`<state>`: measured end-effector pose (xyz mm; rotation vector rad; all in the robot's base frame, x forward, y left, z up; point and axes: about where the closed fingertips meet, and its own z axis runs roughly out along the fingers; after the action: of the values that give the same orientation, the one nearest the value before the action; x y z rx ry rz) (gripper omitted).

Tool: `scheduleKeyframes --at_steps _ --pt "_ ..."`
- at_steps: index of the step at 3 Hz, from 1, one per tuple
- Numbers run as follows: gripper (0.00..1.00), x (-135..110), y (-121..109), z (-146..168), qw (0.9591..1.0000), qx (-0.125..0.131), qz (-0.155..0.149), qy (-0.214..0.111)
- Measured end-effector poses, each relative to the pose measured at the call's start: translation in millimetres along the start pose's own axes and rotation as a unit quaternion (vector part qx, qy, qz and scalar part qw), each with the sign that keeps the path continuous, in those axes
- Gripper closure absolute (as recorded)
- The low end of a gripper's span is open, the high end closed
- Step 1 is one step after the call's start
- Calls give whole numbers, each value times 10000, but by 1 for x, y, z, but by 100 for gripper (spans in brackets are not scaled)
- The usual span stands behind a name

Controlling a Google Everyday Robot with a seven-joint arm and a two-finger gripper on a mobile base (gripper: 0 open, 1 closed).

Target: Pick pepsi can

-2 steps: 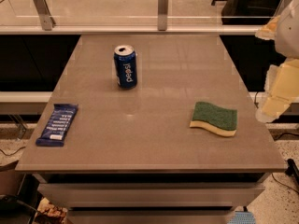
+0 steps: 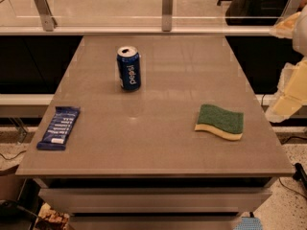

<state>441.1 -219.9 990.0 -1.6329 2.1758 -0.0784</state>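
Note:
The pepsi can point(image 2: 128, 69) is dark blue with white lettering down its side and a silver top. It stands upright on the grey table point(image 2: 153, 133), at the back left of the middle. My gripper point(image 2: 291, 92) shows as pale cream parts at the right edge of the view, beyond the table's right side and far from the can. It holds nothing that I can see.
A flat blue snack-bar wrapper point(image 2: 59, 127) lies near the table's left front edge. A green and yellow sponge point(image 2: 220, 121) lies at the right. A glass rail with metal posts point(image 2: 167, 8) runs behind the table. Drawers sit below the front edge.

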Motion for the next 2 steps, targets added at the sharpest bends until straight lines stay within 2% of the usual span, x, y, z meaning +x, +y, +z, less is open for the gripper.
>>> scheduleKeyframes --at_steps 1,2 --pt "0 8 -8 -3 9978 160 184 -618" --pt "0 15 -17 -1 9884 349 312 -1447"
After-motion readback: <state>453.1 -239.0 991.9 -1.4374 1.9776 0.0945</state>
